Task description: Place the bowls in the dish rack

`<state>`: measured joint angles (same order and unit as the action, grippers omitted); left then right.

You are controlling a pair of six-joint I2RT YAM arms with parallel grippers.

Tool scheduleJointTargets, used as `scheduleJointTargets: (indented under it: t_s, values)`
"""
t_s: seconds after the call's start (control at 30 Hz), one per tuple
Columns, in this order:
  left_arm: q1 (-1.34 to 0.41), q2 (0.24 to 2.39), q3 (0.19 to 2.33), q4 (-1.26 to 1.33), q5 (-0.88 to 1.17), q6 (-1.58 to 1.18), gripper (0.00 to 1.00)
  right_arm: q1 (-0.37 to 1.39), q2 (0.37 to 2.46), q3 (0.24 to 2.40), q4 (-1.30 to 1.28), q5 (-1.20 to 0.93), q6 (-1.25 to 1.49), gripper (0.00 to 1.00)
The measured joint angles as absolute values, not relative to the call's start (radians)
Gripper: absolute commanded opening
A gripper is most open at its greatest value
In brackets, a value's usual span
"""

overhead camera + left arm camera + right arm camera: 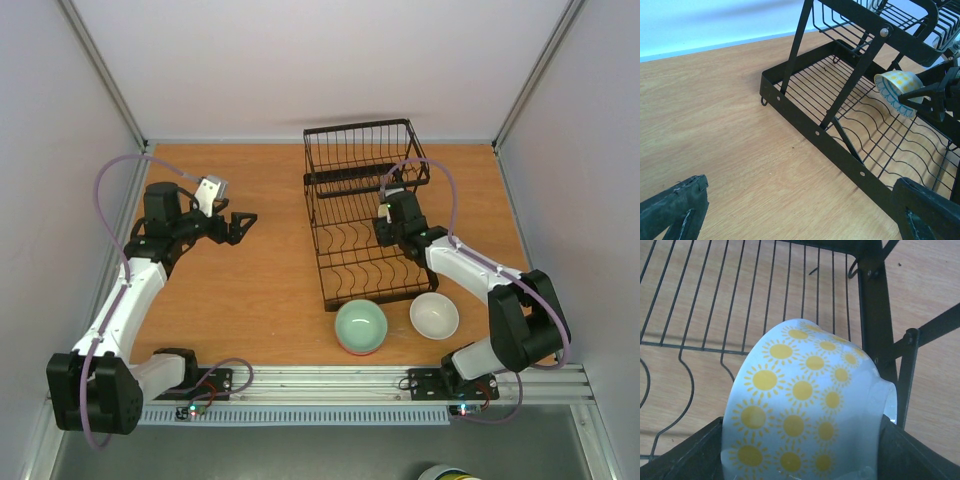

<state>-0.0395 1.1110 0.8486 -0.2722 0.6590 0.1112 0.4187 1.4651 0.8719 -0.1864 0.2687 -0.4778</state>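
— Between the fingers of the right gripper, what is there?

— A sun-patterned bowl. Its outside is pale and covered with yellow suns, and the left wrist view shows a blue scalloped band along the rim. The black fingers press on opposite sides of it, so that gripper is clamped on the bowl.

— Any brand or lettering on it?

— None that I can read in these views; the suns and scallops are the only markings I can make out.

— How does it sit?

— It is tipped on its side, over the lower tier of the dish rack, close beside one of the slanted struts that carry the upper basket. I cannot tell whether it touches the wires.

— And further out?

— On the table, just in front of the rack's near edge, a green bowl and a white bowl stand upright side by side, apart from each other. A pinkish edge shows under the green one.

— The other arm?

— The left gripper is over bare wood, well to the left of the rack. Its jaws are spread wide, with nothing between them, and they point toward the rack.
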Motion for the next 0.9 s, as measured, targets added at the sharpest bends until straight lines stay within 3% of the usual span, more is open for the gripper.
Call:
scheduleJointTargets:
  t_s: [0.17,0.3,0.63,0.9]
  values:
    - [-0.039,1.111,0.849,-0.272,0.662,0.111,0.99,0.358,1.465,0.854,-0.138,0.2,-0.448,0.24]
    - [-0.039,1.111,0.849,-0.272,0.667,0.11,0.99,0.325,1.461,0.845,-0.121,0.133,-0.421,0.44]
    - [-0.039,1.09,0.849,-0.272,0.669,0.104,0.99,0.307,1.506,0.899,-0.165,0.092,-0.401,0.47]
    - [-0.038,1.085,0.849,-0.272,0.679,0.1,0.99,0.308,1.529,0.959,-0.252,0.1,-0.397,0.67]
